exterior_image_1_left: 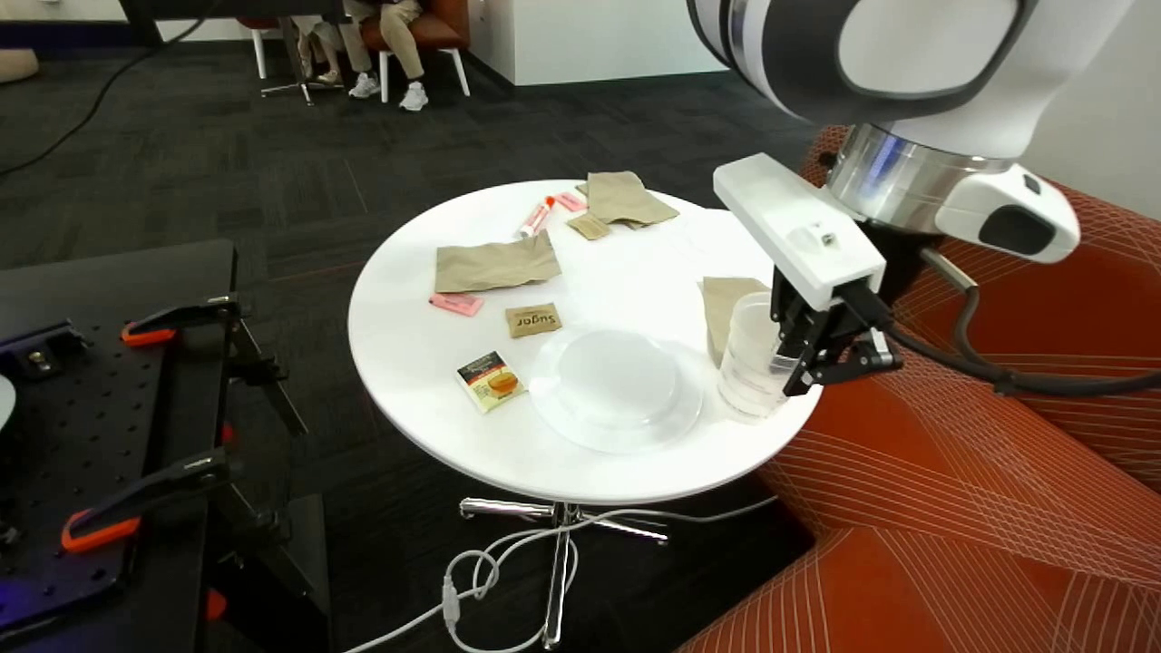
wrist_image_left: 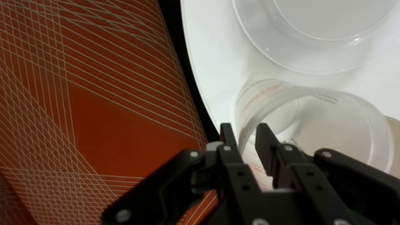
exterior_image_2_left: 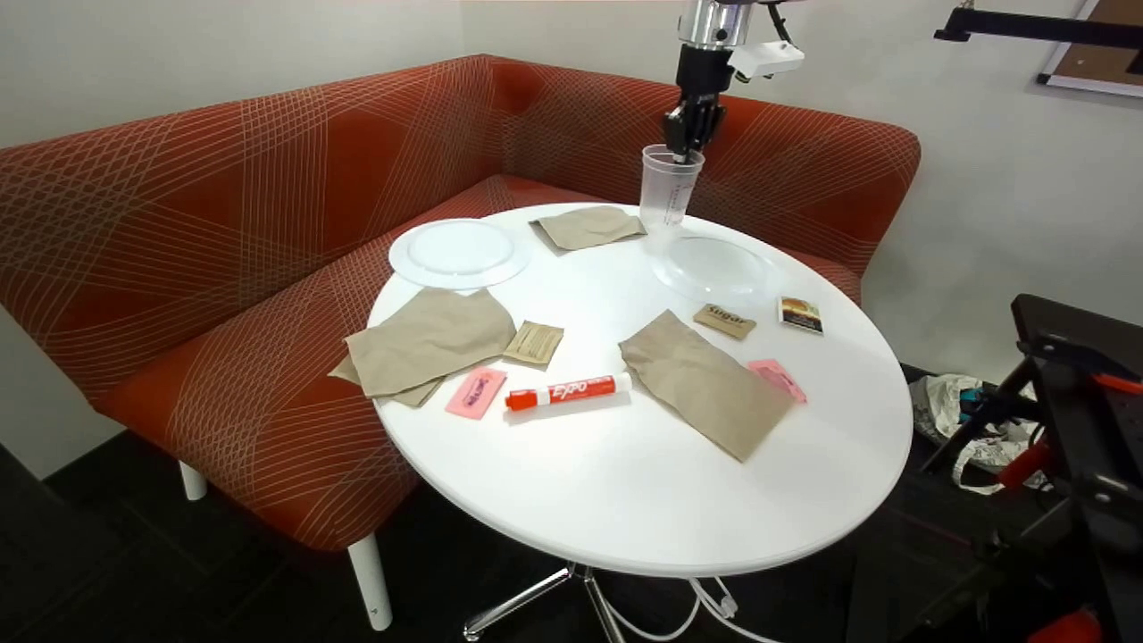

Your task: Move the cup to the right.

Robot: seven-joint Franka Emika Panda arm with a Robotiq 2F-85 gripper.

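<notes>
1. Clear plastic forms the cup, right of upper centre in an exterior view, upright or nearly so; its base seems to rest on the white table.
2. Low in the middle of the wrist view, the gripper straddles the rim: its fingers stand a narrow gap apart, the one further left outside the wall, its partner inside. Whether they press on the plastic I cannot tell.
3. Letting go of that wall is probably the step in hand. Open gently, since thin plastic will likely flex, and check the fingers are free before travelling.
4. Lift enough to avoid brushing the clear plate, just left of the cup in an exterior view.
5. Settle whose right is meant: in the wrist view the table's edge runs close to the cup's left. Knocked on one side, it may tip, so go slowly and leave it level.
</notes>
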